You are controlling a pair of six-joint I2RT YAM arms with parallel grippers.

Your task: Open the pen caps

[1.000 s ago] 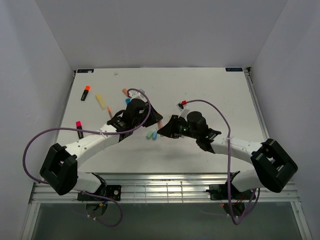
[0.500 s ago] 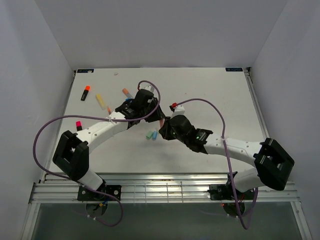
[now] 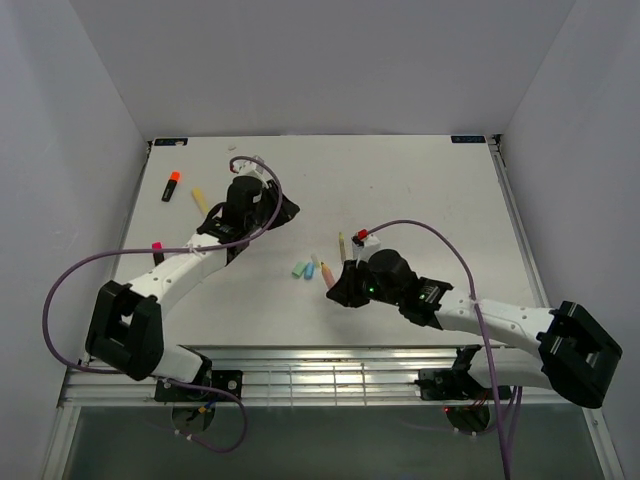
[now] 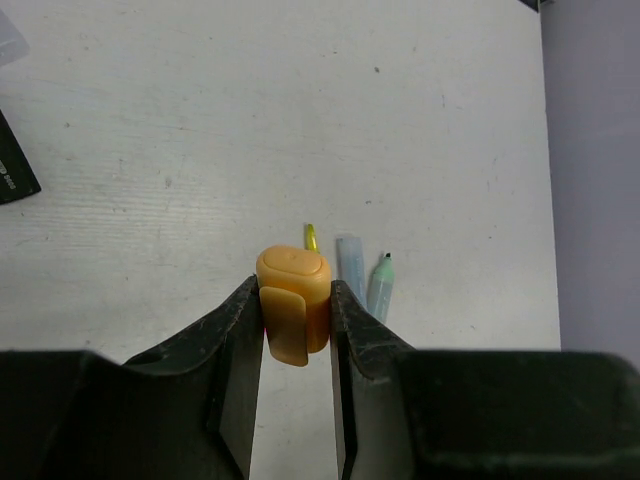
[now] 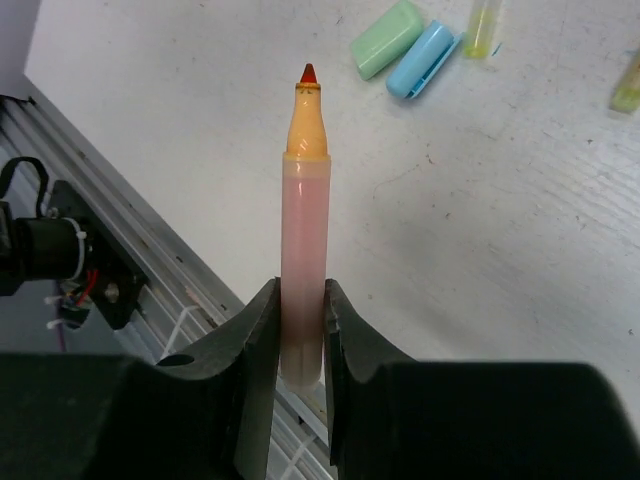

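My left gripper (image 4: 293,300) is shut on a stubby orange pen cap (image 4: 293,305) and holds it above the table; in the top view it (image 3: 278,210) is left of centre. My right gripper (image 5: 302,300) is shut on a pen with a pink body (image 5: 304,230) and a bare orange tip; in the top view it (image 3: 338,287) is near the middle front. A green cap (image 5: 387,38) and a blue cap (image 5: 421,58) lie on the table just past the pen's tip, with a yellow pen (image 5: 482,25) beside them.
A black marker with an orange end (image 3: 172,185), a yellow marker (image 3: 200,198) and a black marker with a pink end (image 3: 157,252) lie at the left. A thin yellow pen (image 3: 341,245) lies near the centre. The table's metal front rail (image 3: 330,375) is close to my right gripper.
The two grippers were together at the centre and have pulled apart. The left moved up-left with the orange cap; the right moved toward the front with the pen, tip now bare.
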